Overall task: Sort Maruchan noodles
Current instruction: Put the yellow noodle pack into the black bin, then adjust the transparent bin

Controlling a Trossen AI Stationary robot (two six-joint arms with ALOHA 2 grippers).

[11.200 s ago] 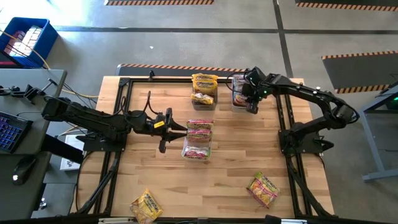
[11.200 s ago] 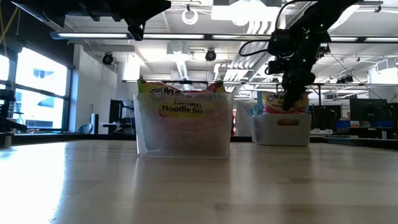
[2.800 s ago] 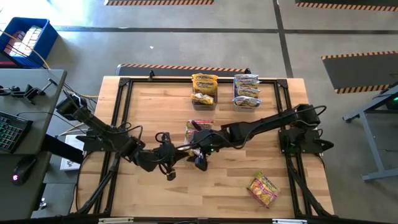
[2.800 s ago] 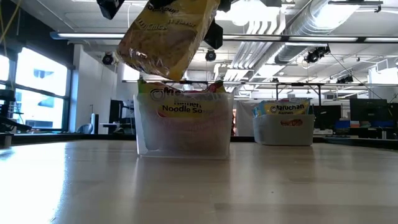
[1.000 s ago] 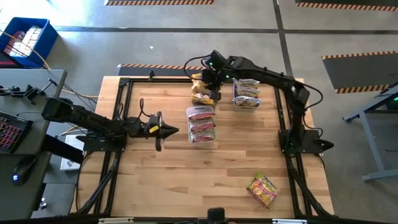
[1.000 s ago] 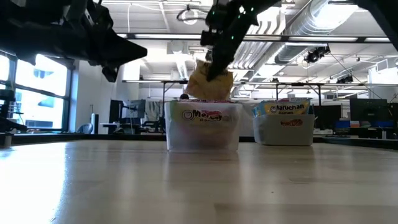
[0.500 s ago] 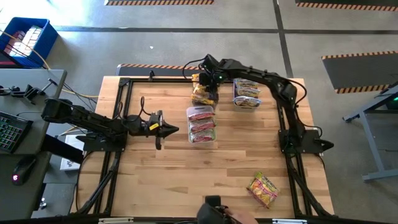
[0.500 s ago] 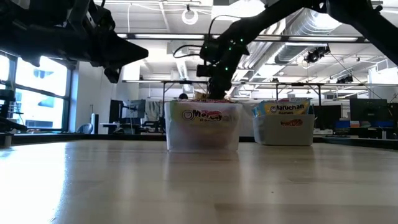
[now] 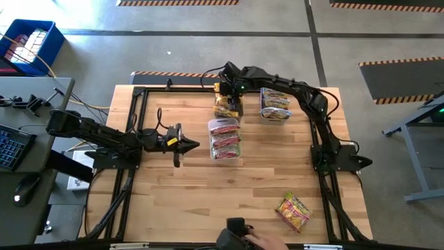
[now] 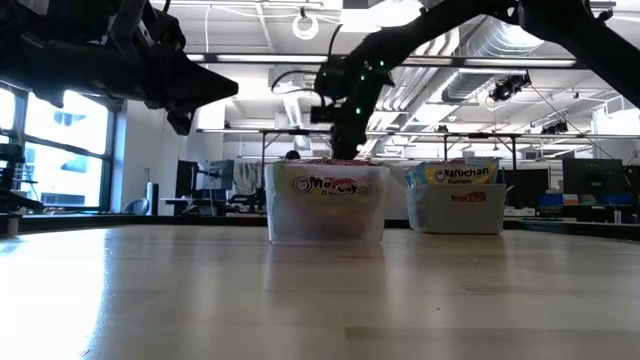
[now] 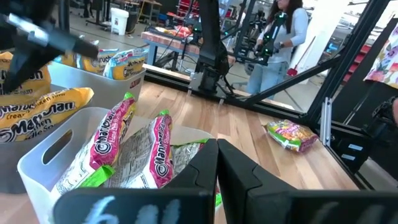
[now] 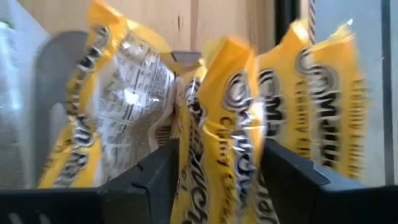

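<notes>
My right gripper [image 9: 232, 96] reaches over the far bin of yellow Maruchan noodles [image 9: 227, 105]. In the right wrist view its fingers stand apart on either side of one upright yellow packet [image 12: 229, 118], which stands among other yellow packets inside the bin [image 12: 59, 93]. My left gripper [image 9: 187, 144] hovers shut and empty over the table's left half, pointing at the bin of red-and-green packets [image 9: 224, 137]. A third bin holds blue-and-yellow packets [image 9: 275, 104]. One loose red-and-green packet [image 9: 293, 211] lies flat near the table's near right corner. My right gripper has its fingers [image 12: 158, 177] on either side of the yellow packet's upper part [image 12: 214, 146], coming from above. Whether they touch it I cannot tell. The packet stands upright in the bin between its neighbours.
In the low view the red-packet bin [image 10: 327, 215] stands in front of the yellow bin and hides it. A person's hand [image 9: 243, 239] shows at the table's near edge. A person stands in the room beyond the table [image 11: 280, 37]. Bare wood lies between the bins and the loose packet.
My right gripper has gone down into the far yellow bin with the yellow packet, shifting slightly toward the table's left. The packet, a second ago hanging above the bin, now stands inside it. A person's hand has come in at the near edge.
</notes>
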